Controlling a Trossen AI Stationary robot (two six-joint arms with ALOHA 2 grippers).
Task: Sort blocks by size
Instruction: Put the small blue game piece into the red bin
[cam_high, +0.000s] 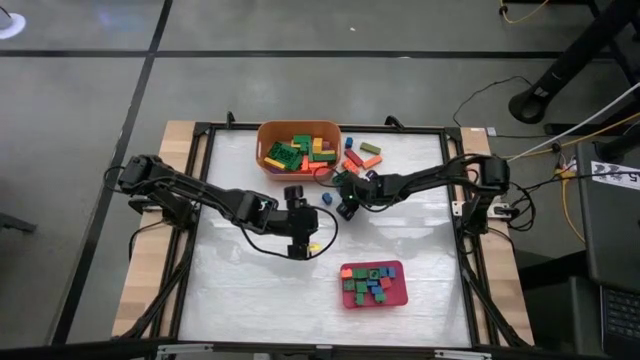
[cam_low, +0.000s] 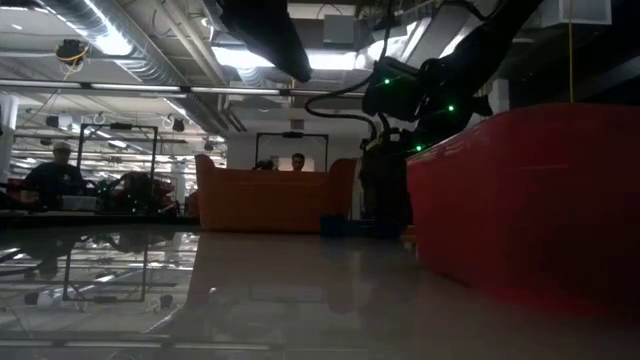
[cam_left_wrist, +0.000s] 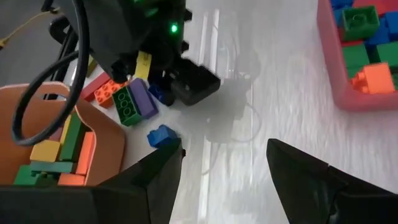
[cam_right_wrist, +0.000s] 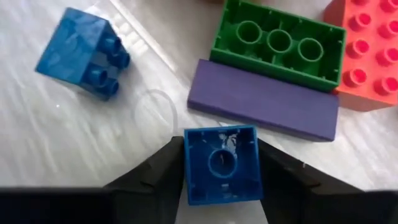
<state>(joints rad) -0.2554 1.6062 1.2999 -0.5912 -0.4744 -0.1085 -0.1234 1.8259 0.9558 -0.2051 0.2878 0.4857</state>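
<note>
right hand at table centre pinches small blue block | left hand spread, 7 o'clock of it | advice: lift straight, clear purple block, carry to tray at 5 o'clock

both arms reach to mid-table; left gripper jaws spread wide, right gripper jaws closed around something.

Ceiling strip lights glare off the glossy white table; the low view is dim, nearby things silhouetted and soft.
</note>
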